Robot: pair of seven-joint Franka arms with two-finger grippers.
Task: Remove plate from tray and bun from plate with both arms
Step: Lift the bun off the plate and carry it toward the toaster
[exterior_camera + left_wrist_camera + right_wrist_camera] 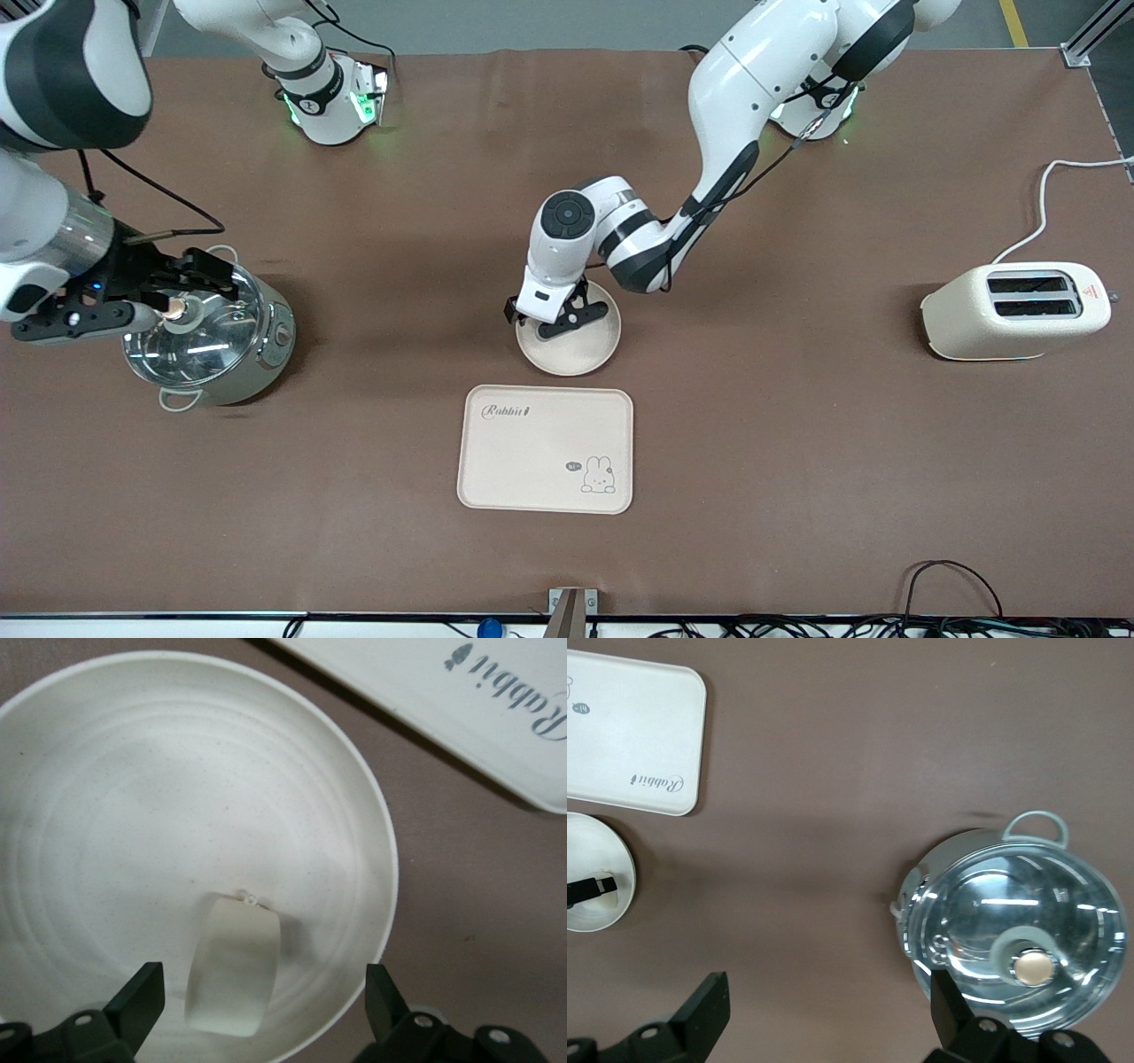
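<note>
In the front view, a brown table is seen from above, with two white arms reaching in from their bases along the top. The left arm is bent down to the middle of the table, and the left gripper [567,321] is held low over the plate [571,346], a round cream dish lying flat on the table. A rectangular cream tray [546,448] with a rabbit drawing is set just beside the plate, nearer to the camera, with a thin gap between them. A steel pot [213,341] with a glass lid is placed toward the right arm's end of the table, and the right gripper [173,306] is positioned over its lid. A cream toaster [1015,310] is seen toward the left arm's end. The bun cannot be made out in this view.

In the left wrist view, the two black fingertips [137,999] of the left gripper are spread wide apart over the plate [106,771]. A small pale cream bun [232,970] is shown lying in the plate near its rim, between the fingertips but touched by neither. A corner of the tray [496,709] is visible.

In the right wrist view, the right gripper [824,1014] is shown with its fingers apart and nothing between them. The pot lid [1019,943] with its round knob is seen below, with the tray [629,735] and plate [594,904] well apart from it.
</note>
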